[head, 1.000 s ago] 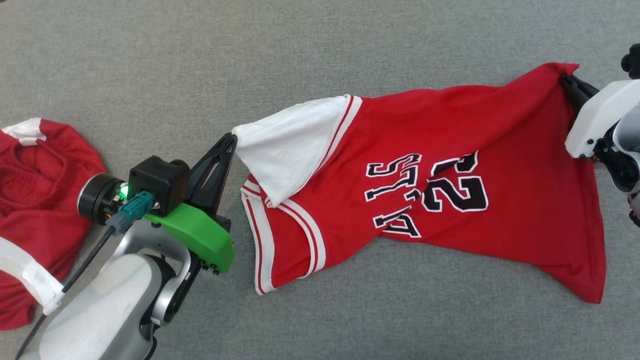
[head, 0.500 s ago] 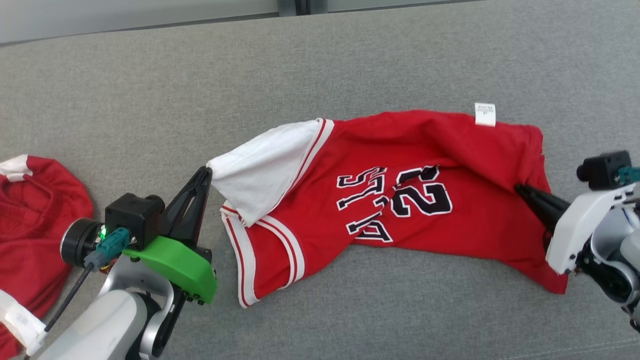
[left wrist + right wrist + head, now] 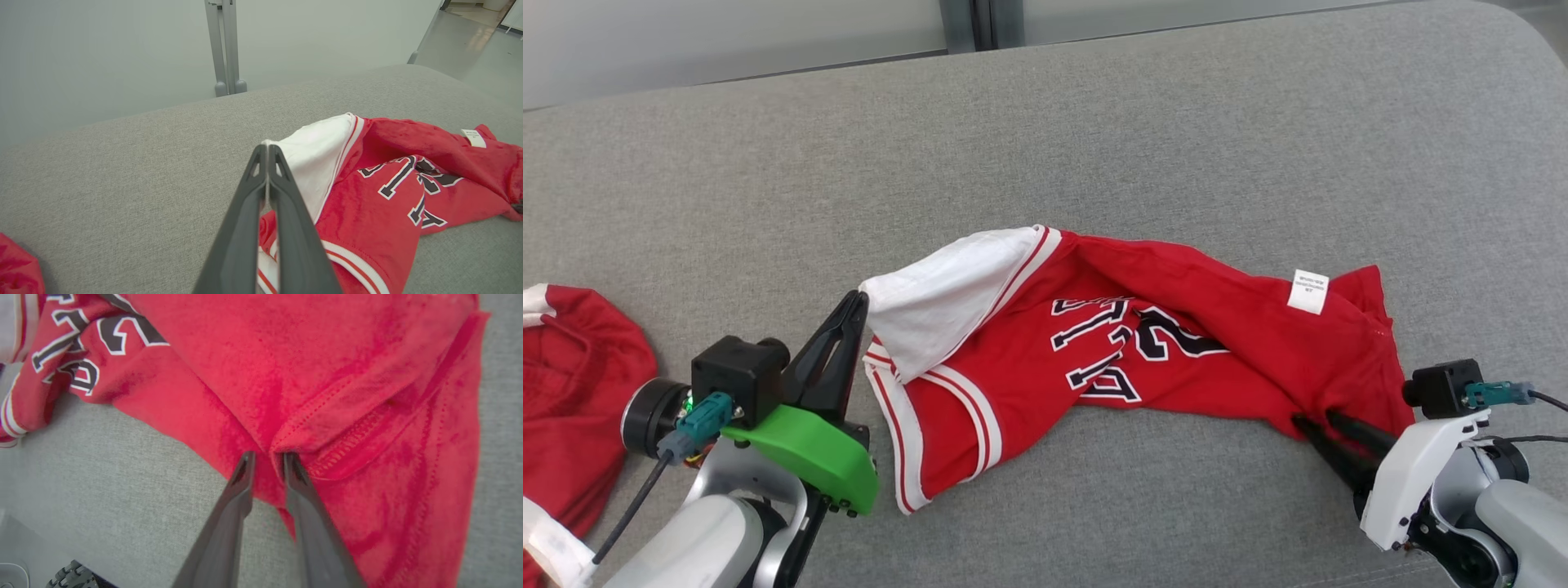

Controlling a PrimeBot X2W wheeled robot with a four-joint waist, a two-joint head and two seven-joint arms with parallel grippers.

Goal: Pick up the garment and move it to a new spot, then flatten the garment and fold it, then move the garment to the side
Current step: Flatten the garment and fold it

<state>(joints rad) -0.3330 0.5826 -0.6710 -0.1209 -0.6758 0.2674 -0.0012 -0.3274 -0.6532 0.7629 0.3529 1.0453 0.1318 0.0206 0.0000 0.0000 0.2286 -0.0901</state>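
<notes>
Since a second ago our right gripper (image 3: 1313,418) is no longer up at the far right corner of the shirt (image 3: 1241,359); it now sits low at the near right corner, and its jaws, pinched then, stand parted. The hem it held stretched out is now doubled over toward us, so a white tag (image 3: 1307,291) faces up near the right end and the fold hides the top of the black lettering (image 3: 1127,339). The shirt reads shorter and more bunched than before. The head view has also tilted, bringing a pale wall (image 3: 727,33) in along the top, so we do not count the overall slide of the picture as a move of the things. In the right wrist view the fingers (image 3: 241,482) have a clear gap between them, their tips at a stitched fold of red cloth, with the cloth lying under them rather than pinched. Our left gripper (image 3: 856,298) is as it was, clenched on the corner of the white sleeve (image 3: 939,306) and holding that corner a little off the surface; the left wrist view shows the two fingers pressed together with the white cloth at their tips. The shirt lies across the middle of the grey couch (image 3: 1094,131), sleeve end to our left, hem end to our right. Another red garment (image 3: 572,392) lies at the far left, well apart from the shirt.
</notes>
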